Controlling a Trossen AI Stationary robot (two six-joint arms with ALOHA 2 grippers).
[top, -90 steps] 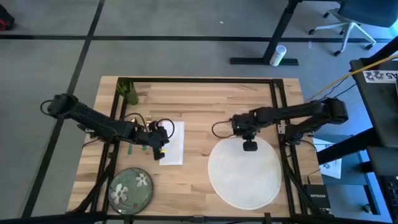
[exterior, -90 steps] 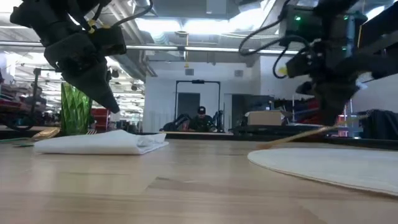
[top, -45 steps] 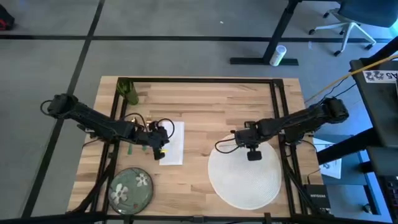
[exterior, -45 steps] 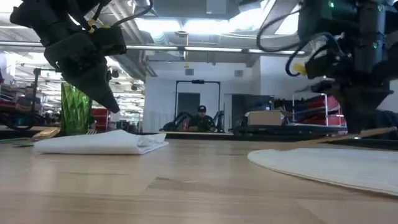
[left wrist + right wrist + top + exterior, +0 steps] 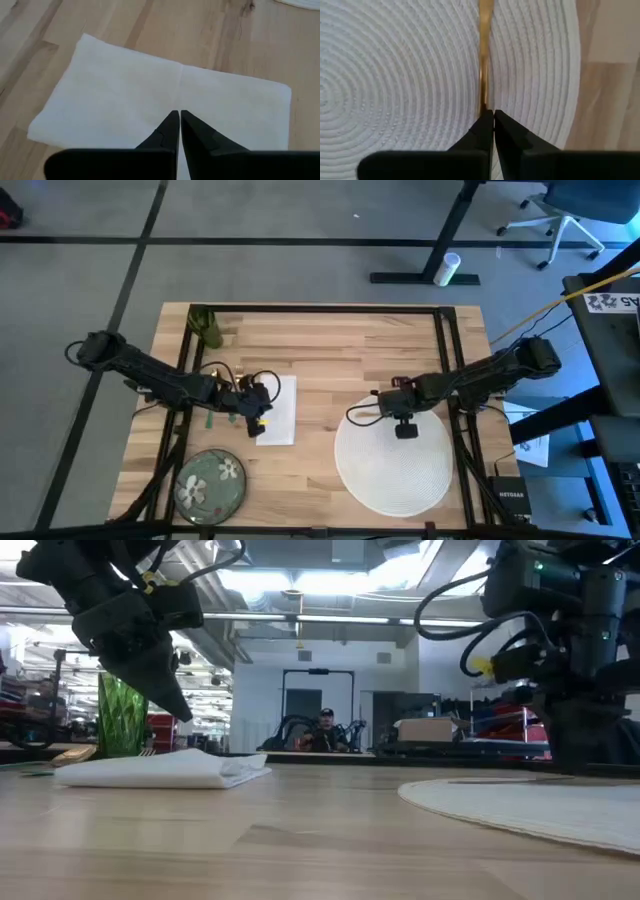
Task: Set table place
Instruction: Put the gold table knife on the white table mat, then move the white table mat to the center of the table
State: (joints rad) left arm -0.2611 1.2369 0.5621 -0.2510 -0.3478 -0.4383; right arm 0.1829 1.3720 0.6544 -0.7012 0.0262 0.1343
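The round white placemat point(image 5: 392, 463) lies on the table point(image 5: 330, 350) at the near right. My right gripper point(image 5: 403, 427) hovers over its far edge, shut on a gold-coloured utensil point(image 5: 485, 60). The white napkin point(image 5: 277, 409) lies flat left of centre. My left gripper point(image 5: 258, 416) is shut just above the napkin point(image 5: 150, 95), its tips point(image 5: 184, 712) clear of the cloth. The green floral plate point(image 5: 212, 483) sits at the near left. The green cup point(image 5: 207, 327) stands at the far left. A green fork point(image 5: 208, 421) shows partly under the left arm. My right gripper pinches one end of the gold-coloured utensil point(image 5: 484, 106) between its two fingertips. The fingers lie along the utensil, which runs straight out ahead of them across the placemat point(image 5: 395, 75). The utensil lies level and low on the weave; whether it rests on it, I cannot tell.
The table's black frame bars point(image 5: 447, 350) run along the right side beside my right arm. Bare wood point(image 5: 340, 345) lies between the napkin and the placemat and along the far edge. Beyond the table, a person point(image 5: 322, 730) sits far off in the room.
My right gripper has moved toward the table's near edge and down over the placemat. The gold-coloured utensil, which slanted up from the mat a second ago, now lies level and low on it.
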